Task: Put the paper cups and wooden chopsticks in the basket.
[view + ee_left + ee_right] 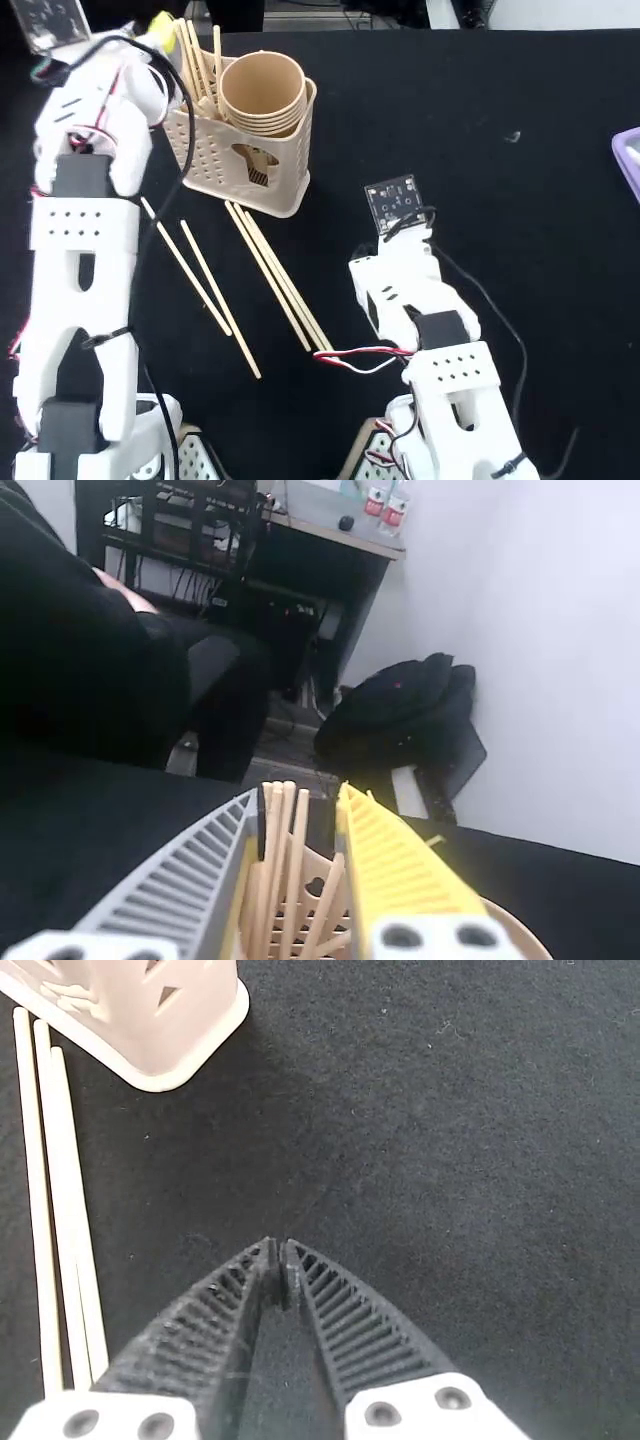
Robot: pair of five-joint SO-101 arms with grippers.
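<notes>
- Left gripper [160,22] is up at the far left corner of the table, right over the basket [245,165]. Its grey and yellow jaws stand narrowly apart.
- From its wrist view the left gripper [300,792] has the tops of several upright chopsticks [280,860] between the jaws. They lean against the grey one, and a dark gap separates them from the yellow one. I cannot tell whether anything is actually pinched.
- Those upright chopsticks [200,60] stand in the left part of the basket, poking well above its rim.
- A nested stack of paper cups [262,90] sits mouth-up in the right part of the basket, and its rim [520,935] shows just beside the yellow jaw.
- Right gripper [277,1250] is closed, tips touching with nothing between them. It hangs over bare black table [500,250], pointing toward a corner of the basket [150,1020] and well apart from it.
- Three loose chopsticks [275,280] lie side by side on the cloth, running from the basket's front wall toward the right arm [430,320].
- The same three chopsticks [62,1210] lie just beside the right gripper in its wrist view.
- Two more chopsticks [185,267] lie apart on the table between that bundle and the left arm [80,250].
</notes>
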